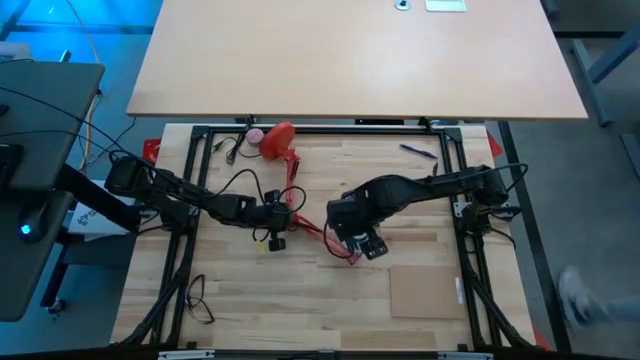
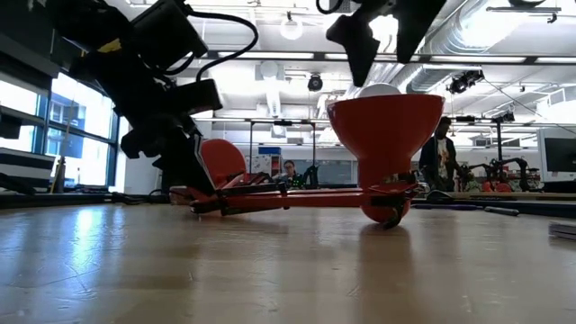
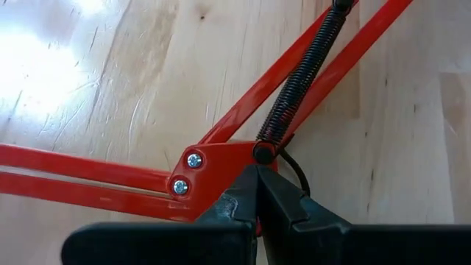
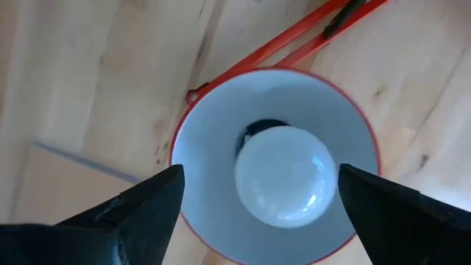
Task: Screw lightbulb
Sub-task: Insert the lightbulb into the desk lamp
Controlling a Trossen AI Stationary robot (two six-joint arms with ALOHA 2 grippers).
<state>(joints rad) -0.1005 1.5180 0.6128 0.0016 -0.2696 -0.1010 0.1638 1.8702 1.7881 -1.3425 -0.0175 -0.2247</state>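
1. The red lamp [image 2: 297, 196] lies on the wooden table [image 1: 300, 300], its folding arm flat on the boards and its shade [image 2: 387, 126] standing mouth-up at one end.
2. The lightbulb [image 4: 285, 175] sits inside the shade, base down in the socket at the centre of the white interior; in the low view its white dome [image 2: 378, 90] just shows above the shade's rim.
3. The right gripper [image 4: 257, 199] hangs directly above the shade, fingers spread wide to either side of the bulb and touching neither it nor the shade.
4. The left gripper [image 3: 257, 199] is at the lamp's elbow joint [image 3: 221, 165], away from the shade, fingers pinched together on the red bracket beside the black spring [image 3: 302, 73].
5. The lamp's round base [image 1: 278, 138] lies at the table's far edge, well apart from the shade.
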